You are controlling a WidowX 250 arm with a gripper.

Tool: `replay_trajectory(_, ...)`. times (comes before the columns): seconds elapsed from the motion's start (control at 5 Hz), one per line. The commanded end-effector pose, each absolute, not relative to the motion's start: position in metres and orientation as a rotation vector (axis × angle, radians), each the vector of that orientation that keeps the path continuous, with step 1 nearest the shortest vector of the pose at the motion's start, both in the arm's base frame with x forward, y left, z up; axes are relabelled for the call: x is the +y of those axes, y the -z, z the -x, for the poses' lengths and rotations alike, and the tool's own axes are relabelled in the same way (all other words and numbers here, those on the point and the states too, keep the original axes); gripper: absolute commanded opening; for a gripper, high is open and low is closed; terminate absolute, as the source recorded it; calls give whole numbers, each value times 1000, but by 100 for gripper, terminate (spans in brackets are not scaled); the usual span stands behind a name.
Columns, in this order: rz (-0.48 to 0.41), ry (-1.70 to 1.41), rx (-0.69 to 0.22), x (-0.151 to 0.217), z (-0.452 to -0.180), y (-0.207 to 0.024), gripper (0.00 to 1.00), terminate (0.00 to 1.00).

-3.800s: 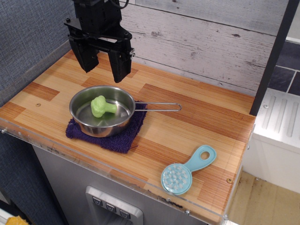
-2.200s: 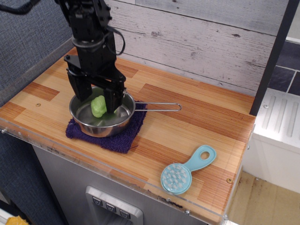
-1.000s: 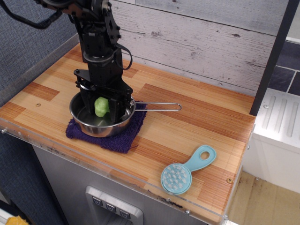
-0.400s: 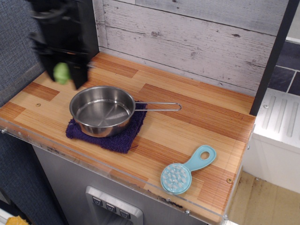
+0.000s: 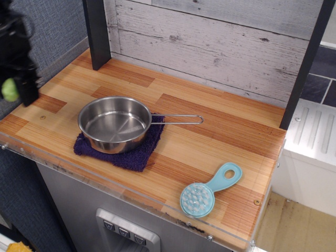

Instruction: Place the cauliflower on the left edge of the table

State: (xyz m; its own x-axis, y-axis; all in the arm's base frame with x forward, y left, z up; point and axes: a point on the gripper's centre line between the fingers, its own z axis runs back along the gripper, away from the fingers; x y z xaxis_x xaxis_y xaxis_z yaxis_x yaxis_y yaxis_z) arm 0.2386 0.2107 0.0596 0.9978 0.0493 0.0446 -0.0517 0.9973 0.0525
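Jaws [image 5: 11, 90] (blurred) clamped on cauliflower [image 5: 9, 90] above table [image 5: 220, 131] left edge.

Blurred black gripper [image 5: 11, 86] holding cauliflower [image 5: 9, 90] at table [image 5: 220, 131] left edge, steel pan [image 5: 114, 123] on purple cloth [image 5: 134, 153]

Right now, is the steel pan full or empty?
Empty. The pan shows only its bare shiny bottom; the cauliflower is in the blurred end effector at the table's left edge.
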Motion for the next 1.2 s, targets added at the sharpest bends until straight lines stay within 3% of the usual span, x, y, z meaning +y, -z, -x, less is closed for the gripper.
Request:
replay_trajectory(0.0, -84, -71, -4, 236, -239, -40, 0, 0)
replay_trajectory(0.2, -69, -62, 17, 227, -240, -30, 0, 0)
replay_trajectory(0.4, -57, -97, 34, 223, -239, -28, 100, 0)
replay_trajectory(0.6, -60, -96, 28, 220, -239, -33, 100, 0)
replay_trajectory(0.8, -71, -96, -29, 207, -241, -69, 100, 0)
replay_trajectory(1.0, -90, -103, -132, 168, -236, -118, 100, 0)
